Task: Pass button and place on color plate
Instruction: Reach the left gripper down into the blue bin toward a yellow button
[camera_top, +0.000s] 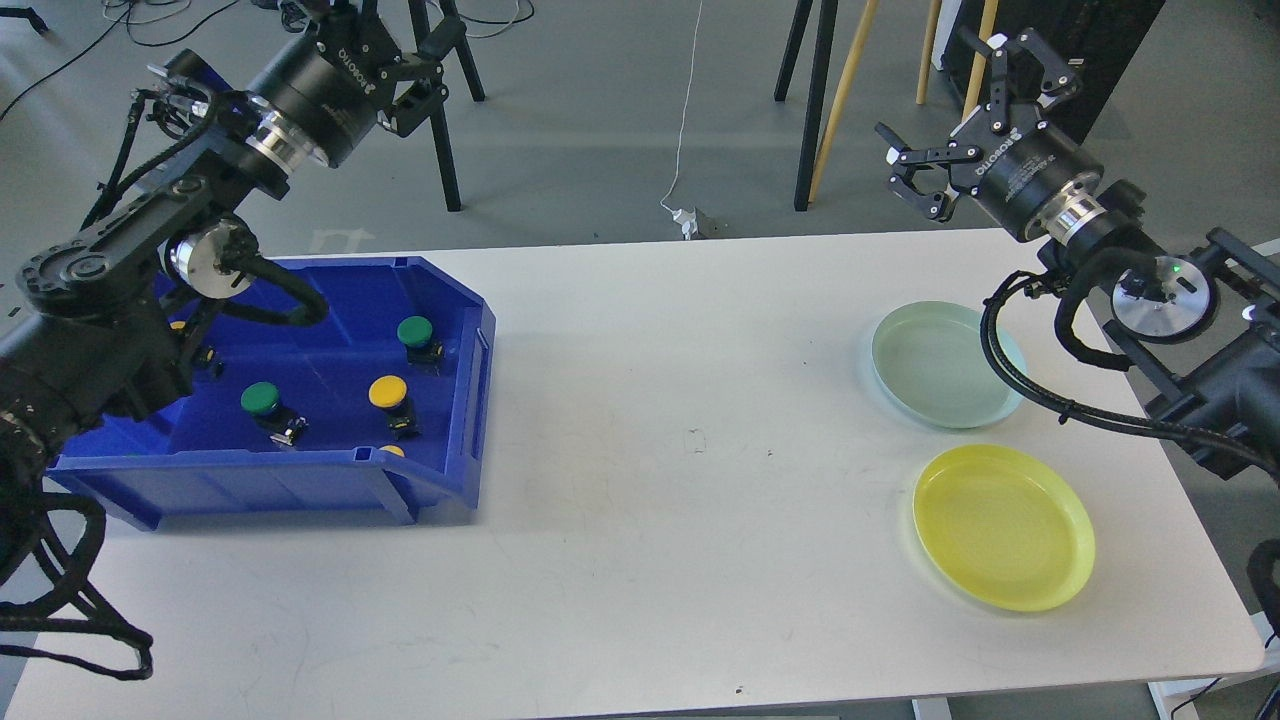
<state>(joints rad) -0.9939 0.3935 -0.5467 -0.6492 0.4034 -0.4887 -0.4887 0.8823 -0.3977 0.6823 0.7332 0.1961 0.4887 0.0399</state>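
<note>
- On table (640, 520): blue bin (440, 490) left holding green/yellow buttons (389, 392); green plate (940, 365), yellow plate (1003, 525) right.
- Left gripper (425, 55): jaws spread, empty.
- Right gripper (965, 105): jaws spread, empty.

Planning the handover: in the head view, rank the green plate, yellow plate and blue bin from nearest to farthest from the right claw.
From the right claw:
1. Green plate, just below it.
2. Yellow plate, nearer the table's front edge.
3. Blue bin, far left.
</note>
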